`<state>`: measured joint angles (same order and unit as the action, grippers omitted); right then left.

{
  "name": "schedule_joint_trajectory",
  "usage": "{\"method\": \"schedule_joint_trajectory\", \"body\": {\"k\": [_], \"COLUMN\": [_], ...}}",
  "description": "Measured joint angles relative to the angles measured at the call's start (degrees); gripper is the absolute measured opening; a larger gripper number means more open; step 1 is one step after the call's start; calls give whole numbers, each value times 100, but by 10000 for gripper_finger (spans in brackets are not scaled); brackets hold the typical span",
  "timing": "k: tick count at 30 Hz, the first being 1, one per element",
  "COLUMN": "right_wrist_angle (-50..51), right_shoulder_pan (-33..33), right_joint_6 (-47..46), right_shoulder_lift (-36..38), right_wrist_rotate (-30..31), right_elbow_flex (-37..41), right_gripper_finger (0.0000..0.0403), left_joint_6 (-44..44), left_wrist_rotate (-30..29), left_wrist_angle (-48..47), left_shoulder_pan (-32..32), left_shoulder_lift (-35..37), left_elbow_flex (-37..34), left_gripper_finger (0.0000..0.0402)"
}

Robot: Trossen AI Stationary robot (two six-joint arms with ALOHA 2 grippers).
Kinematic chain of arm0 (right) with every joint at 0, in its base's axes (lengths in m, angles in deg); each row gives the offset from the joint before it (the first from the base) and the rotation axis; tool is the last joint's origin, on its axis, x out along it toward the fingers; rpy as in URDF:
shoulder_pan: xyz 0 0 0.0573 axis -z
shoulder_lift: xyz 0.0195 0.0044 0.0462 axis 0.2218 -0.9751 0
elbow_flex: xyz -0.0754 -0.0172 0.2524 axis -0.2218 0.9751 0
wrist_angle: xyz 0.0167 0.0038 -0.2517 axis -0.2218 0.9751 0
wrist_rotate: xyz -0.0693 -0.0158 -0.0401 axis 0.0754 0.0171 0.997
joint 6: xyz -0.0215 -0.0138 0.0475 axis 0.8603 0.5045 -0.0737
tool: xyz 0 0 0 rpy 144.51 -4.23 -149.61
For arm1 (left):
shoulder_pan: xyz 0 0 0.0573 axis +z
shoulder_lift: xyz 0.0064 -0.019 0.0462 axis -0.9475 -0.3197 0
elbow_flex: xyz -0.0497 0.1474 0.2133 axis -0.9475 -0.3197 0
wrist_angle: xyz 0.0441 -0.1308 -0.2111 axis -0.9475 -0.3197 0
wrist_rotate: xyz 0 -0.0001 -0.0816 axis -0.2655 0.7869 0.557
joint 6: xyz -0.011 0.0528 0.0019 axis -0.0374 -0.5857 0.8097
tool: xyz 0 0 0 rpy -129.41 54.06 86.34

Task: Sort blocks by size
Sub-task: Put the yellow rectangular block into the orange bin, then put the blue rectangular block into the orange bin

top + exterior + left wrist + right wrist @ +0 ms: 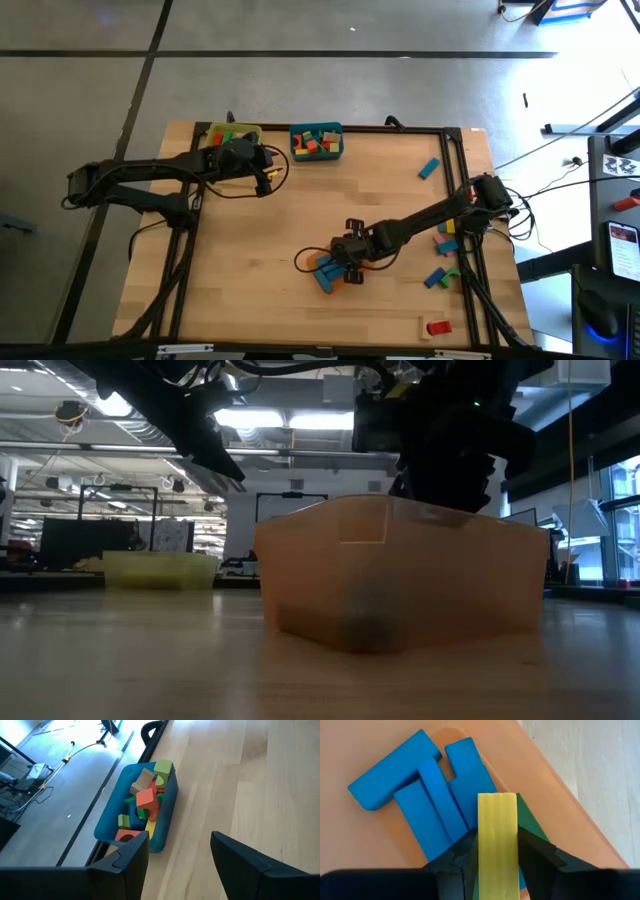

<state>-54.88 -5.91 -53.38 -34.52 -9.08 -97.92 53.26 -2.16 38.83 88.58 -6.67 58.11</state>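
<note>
A long yellow block sits between the fingers of my right gripper, which is shut on it just above the orange bin at mid-table. In that bin lie several blue blocks and a green one. My left gripper hangs open and empty at the far left, next to the teal bin full of mixed blocks and the yellow bin. In the low view the orange bin stands in front, with my right gripper over it. My right gripper pinches the yellow block by its two long sides between the two fingers. The fingers slant steeply down from above and lie along the block. Its free end reaches past the fingertips over the blue blocks; whether it touches them I cannot tell.
Loose blocks lie on the table's right side: a blue one toward the far edge, a cluster by the right arm, blue and green ones and a red one near the front. A black frame rail runs along the right.
</note>
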Motion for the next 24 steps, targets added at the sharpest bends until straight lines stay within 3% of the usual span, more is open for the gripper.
{"method": "schedule_joint_trajectory", "body": {"k": [4, 10, 17, 24], "right_wrist_angle": [-1, 16, 1114, 2711], "right_shoulder_pan": [0, 0, 0, 106], "right_joint_6": [-7, -27, 153, -29], "right_shoulder_lift": [0, 0, 176, 705], "right_wrist_rotate": [-48, -51, -23, 977], "right_elbow_flex": [0, -9, -712, -1366], "right_gripper_finger": [141, 200, 231, 220], "left_joint_6": [29, 29, 29, 39], "left_wrist_rotate": [0, 0, 0, 0], "left_wrist_angle": [-6, -50, -44, -59], "left_shoulder_pan": [-1, 0, 1, -1], "left_shoulder_lift": [0, 0, 0, 0], "left_elbow_flex": [0, 0, 0, 2], "left_gripper_finger": [196, 196, 196, 196]}}
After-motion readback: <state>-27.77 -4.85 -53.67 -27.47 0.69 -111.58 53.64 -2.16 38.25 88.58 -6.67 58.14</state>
